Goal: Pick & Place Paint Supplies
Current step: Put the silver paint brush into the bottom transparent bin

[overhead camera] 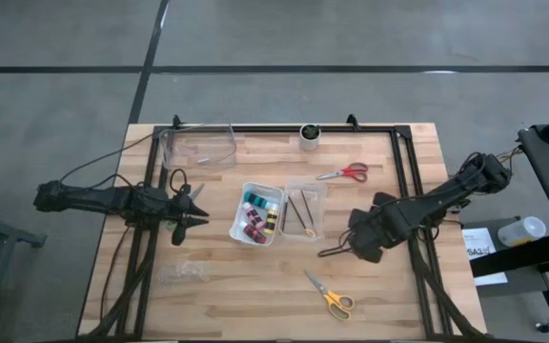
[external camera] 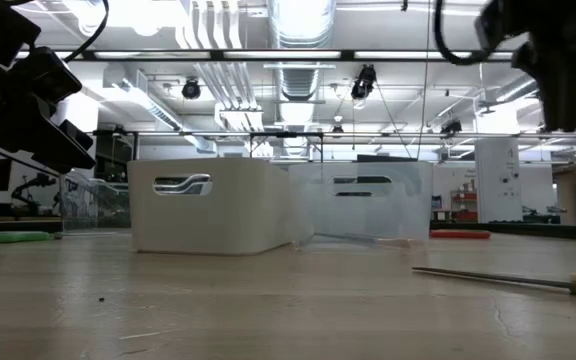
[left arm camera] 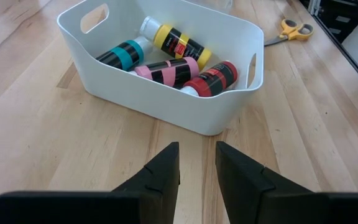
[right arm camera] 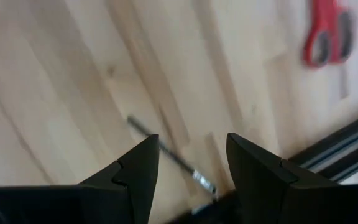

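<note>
Thin dark stick-like brush (right arm camera: pixel 166 152) lies loose on the light wooden bench (overhead camera: pixel 217 286), directly under the right gripper (right arm camera: pixel 188 165), long axis running diagonally across the gap between the fingers, so jaws straddle it crosswise. Right gripper (overhead camera: pixel 362 246) is released, holding nothing, w/ a moderate gap; right arm clearly nearer than left, so judged next move is a straight descent and close. Left gripper (left arm camera: pixel 197 165) also released, empty, hovering just beside the white plastic bin (left arm camera: pixel 166 99) w/ the paint bottles (left arm camera: pixel 173 62).
</note>
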